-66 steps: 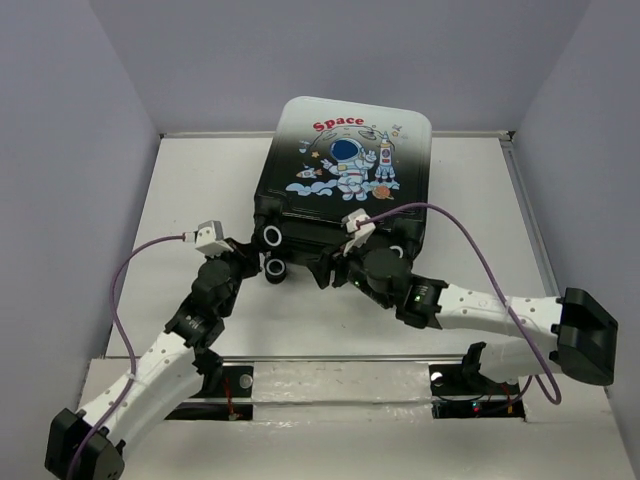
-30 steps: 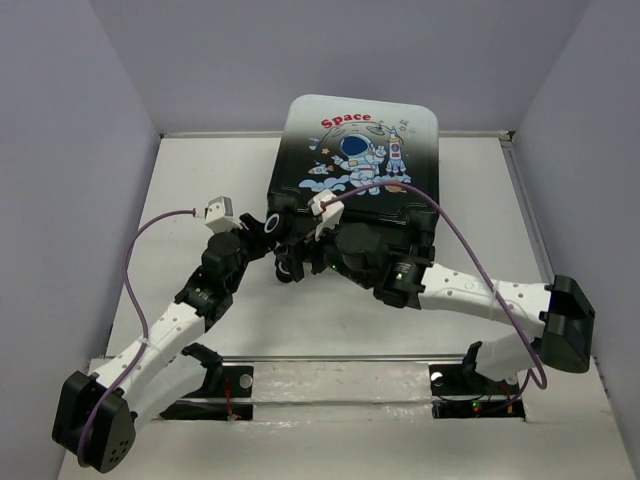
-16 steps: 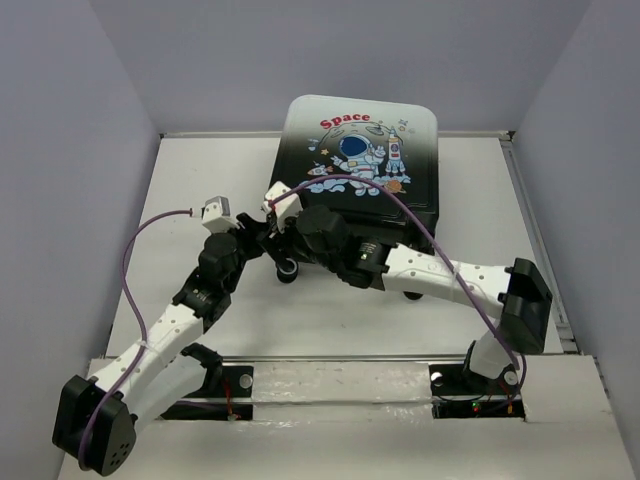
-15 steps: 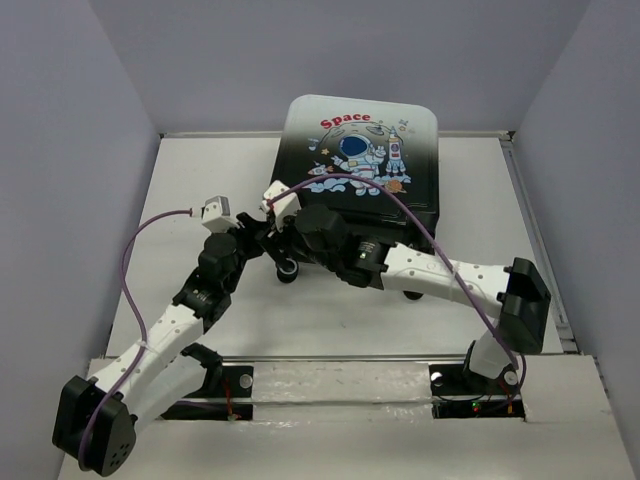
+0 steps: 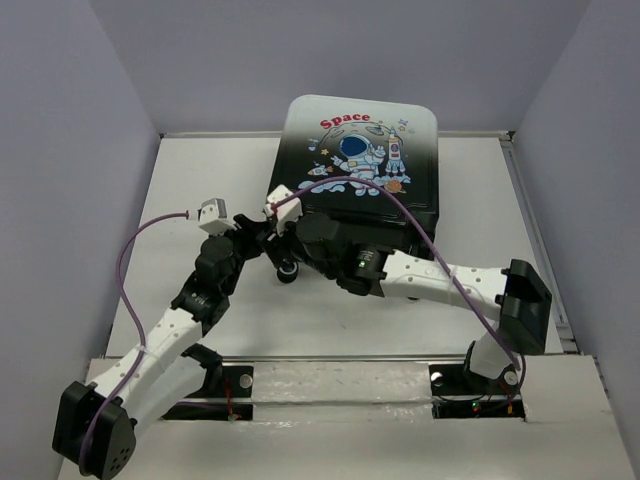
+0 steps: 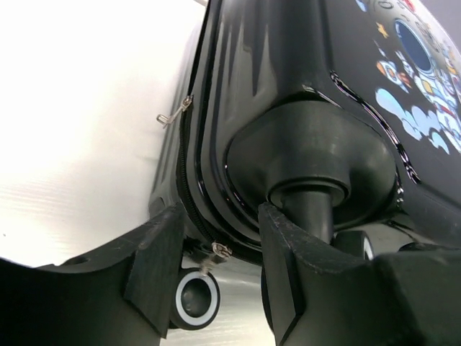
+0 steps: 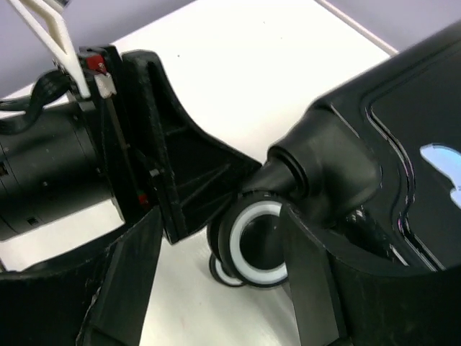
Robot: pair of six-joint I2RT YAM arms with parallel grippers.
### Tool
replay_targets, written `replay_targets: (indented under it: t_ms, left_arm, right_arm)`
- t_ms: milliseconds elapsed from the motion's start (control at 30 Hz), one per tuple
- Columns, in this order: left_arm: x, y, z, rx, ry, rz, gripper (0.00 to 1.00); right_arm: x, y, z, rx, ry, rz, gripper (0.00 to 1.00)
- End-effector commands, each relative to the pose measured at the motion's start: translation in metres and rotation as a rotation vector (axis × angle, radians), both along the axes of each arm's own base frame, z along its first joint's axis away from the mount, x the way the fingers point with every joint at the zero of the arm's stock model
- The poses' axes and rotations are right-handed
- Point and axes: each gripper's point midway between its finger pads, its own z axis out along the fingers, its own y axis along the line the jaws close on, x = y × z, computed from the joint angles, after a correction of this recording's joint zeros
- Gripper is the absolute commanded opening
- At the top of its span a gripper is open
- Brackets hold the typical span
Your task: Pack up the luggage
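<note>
1. A white table (image 5: 190, 170) stands boxed in by pale lilac walls (image 5: 200, 60). Both arm bases sit at its near edge.
2. The left arm (image 5: 165, 335) stretches forward and the right arm (image 5: 440, 280) angles across to the left. Both wrists meet at the near left corner of the luggage (image 5: 400, 120).
3. The left gripper (image 6: 216, 267) has its jaws apart, straddling the zipped seam at that corner. A metal zipper pull (image 6: 218, 251) hangs between its fingers, and a second pull (image 6: 175, 114) sticks out farther up the seam.
4. The right gripper (image 7: 220, 274) is also spread wide. A black, white-ringed wheel (image 7: 253, 244) sits in the gap; whether it touches a finger cannot be told.
5. The luggage lies closed on the far middle of the table with its astronaut print up. Its wheels point toward the arms and its far end is close to the back wall.
</note>
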Motion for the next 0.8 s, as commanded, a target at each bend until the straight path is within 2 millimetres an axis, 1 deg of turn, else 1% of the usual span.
replay_targets:
  t_ms: [0, 67, 100, 133, 167, 233, 267, 333, 400, 433, 500, 600, 633, 700, 733, 767]
  left_arm:
    - [-0.007, -0.014, 0.063, -0.16, -0.206, -0.081, 0.56]
    - [-0.008, -0.008, 0.061, -0.186, -0.198, -0.063, 0.56]
    - [-0.008, -0.006, 0.059, -0.194, -0.194, -0.059, 0.56]
    - [-0.008, -0.007, 0.06, -0.206, -0.195, -0.08, 0.56]
    - [-0.006, -0.003, 0.061, -0.224, -0.193, -0.075, 0.56]
    - [-0.001, -0.006, 0.06, -0.235, -0.176, -0.1, 0.56]
    - [-0.001, -0.011, 0.062, -0.246, -0.176, -0.141, 0.56]
    - [0.001, -0.015, 0.065, -0.25, -0.18, -0.166, 0.56]
    - [0.001, -0.018, 0.065, -0.249, -0.175, -0.183, 0.56]
    - [0.002, -0.022, 0.063, -0.249, -0.164, -0.202, 0.56]
    - [0.002, -0.025, 0.062, -0.251, -0.153, -0.219, 0.55]
    - [0.002, -0.026, 0.056, -0.252, -0.133, -0.23, 0.54]
    - [0.001, -0.027, 0.054, -0.261, -0.129, -0.238, 0.54]
    - [-0.001, -0.029, 0.055, -0.273, -0.131, -0.253, 0.49]
    - [-0.003, -0.033, 0.056, -0.294, -0.131, -0.274, 0.38]
    - [-0.005, -0.036, 0.055, -0.308, -0.127, -0.291, 0.32]
  right_arm:
    - [0.006, -0.042, -0.022, -0.01, 0.024, -0.115, 0.7]
    - [-0.001, -0.047, -0.018, 0.001, 0.025, -0.096, 0.72]
    - [-0.005, -0.049, -0.011, 0.014, 0.021, -0.072, 0.74]
    - [-0.012, -0.047, -0.015, 0.005, 0.029, -0.027, 0.79]
    - [-0.014, -0.046, -0.015, -0.006, 0.029, -0.008, 0.83]
    - [-0.015, -0.043, -0.024, -0.042, 0.055, 0.0, 0.87]
    - [-0.012, -0.047, -0.025, -0.047, 0.067, -0.034, 0.87]
    - [-0.009, -0.048, -0.025, -0.014, 0.089, -0.075, 0.9]
    - [-0.008, -0.047, -0.023, 0.022, 0.107, -0.102, 0.89]
    - [-0.008, -0.041, -0.02, 0.052, 0.106, -0.09, 0.84]
    - [-0.009, -0.034, -0.022, 0.065, 0.122, -0.07, 0.81]
    - [-0.011, -0.026, -0.028, 0.068, 0.141, -0.047, 0.82]
    - [-0.013, -0.022, -0.028, 0.072, 0.144, -0.028, 0.84]
    - [-0.013, -0.017, -0.031, 0.072, 0.151, -0.017, 0.86]
    - [-0.012, -0.013, -0.027, 0.082, 0.15, -0.007, 0.89]
    - [-0.012, -0.01, -0.028, 0.082, 0.152, -0.005, 0.9]
